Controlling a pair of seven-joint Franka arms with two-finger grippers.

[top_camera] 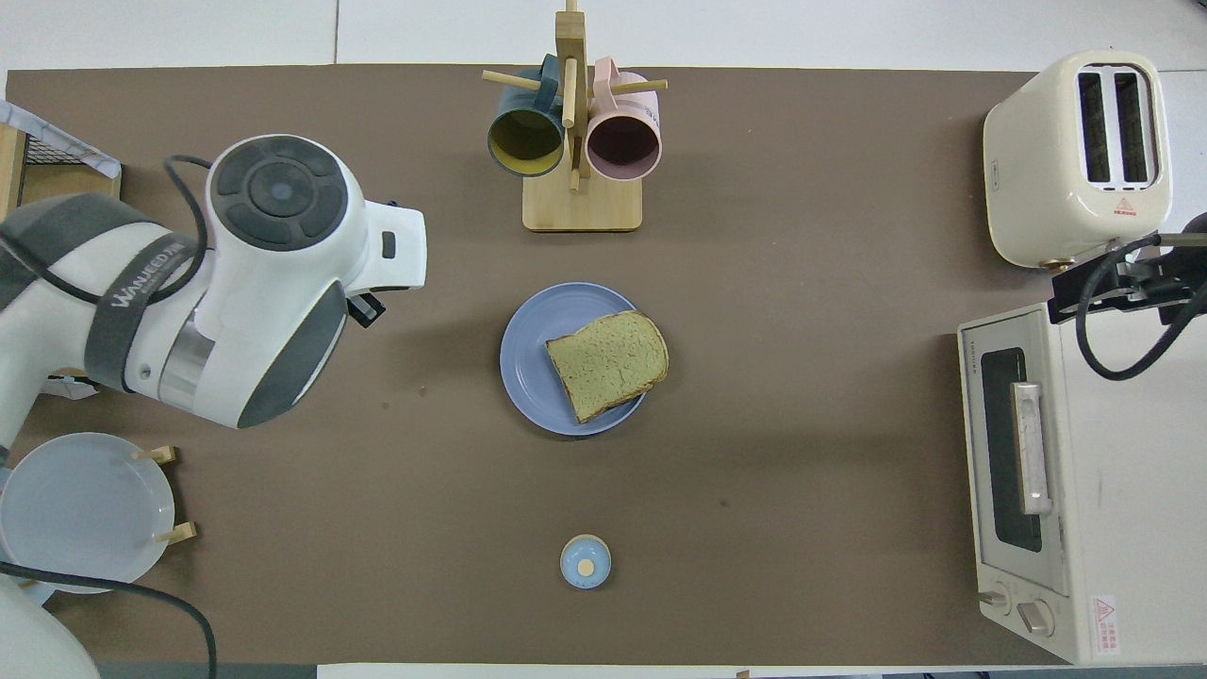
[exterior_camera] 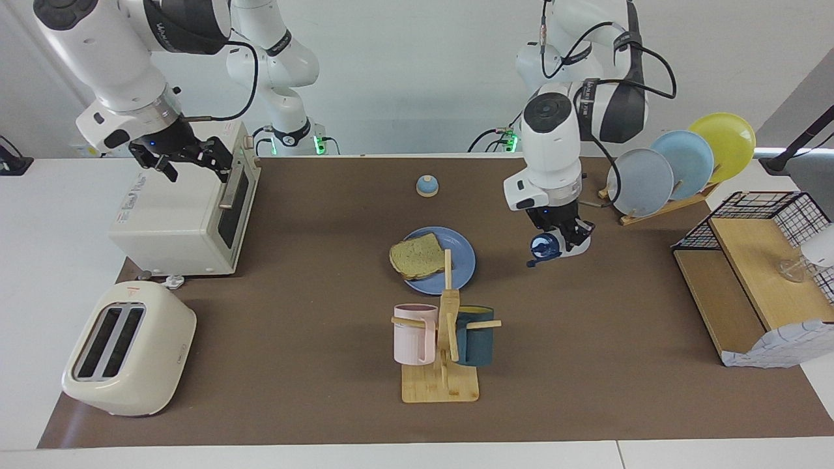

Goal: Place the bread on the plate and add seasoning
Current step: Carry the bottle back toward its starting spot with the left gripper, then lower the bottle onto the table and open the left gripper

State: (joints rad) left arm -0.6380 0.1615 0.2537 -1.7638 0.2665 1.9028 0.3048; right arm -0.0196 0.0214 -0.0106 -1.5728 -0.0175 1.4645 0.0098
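Note:
The bread (exterior_camera: 416,255) (top_camera: 608,363) lies flat on the blue plate (exterior_camera: 464,259) (top_camera: 526,363) in the middle of the mat. My left gripper (exterior_camera: 563,238) is shut on the seasoning (exterior_camera: 543,247), a white squeeze bottle held tilted, with its dark blue cap low. It hangs well above the mat, beside the plate toward the left arm's end of the table. The overhead view hides the bottle and the left gripper under the left arm's wrist. Over the toaster oven's top, my right gripper (exterior_camera: 189,160) (top_camera: 1122,283) stands open and holds nothing.
A small blue-domed bell (exterior_camera: 427,186) (top_camera: 586,561) sits nearer to the robots than the plate. A mug tree (exterior_camera: 443,339) (top_camera: 575,123) stands farther out. Toaster (exterior_camera: 127,348) and toaster oven (exterior_camera: 182,221) occupy the right arm's end. A plate rack (exterior_camera: 677,163) and wire shelf (exterior_camera: 749,273) fill the left arm's end.

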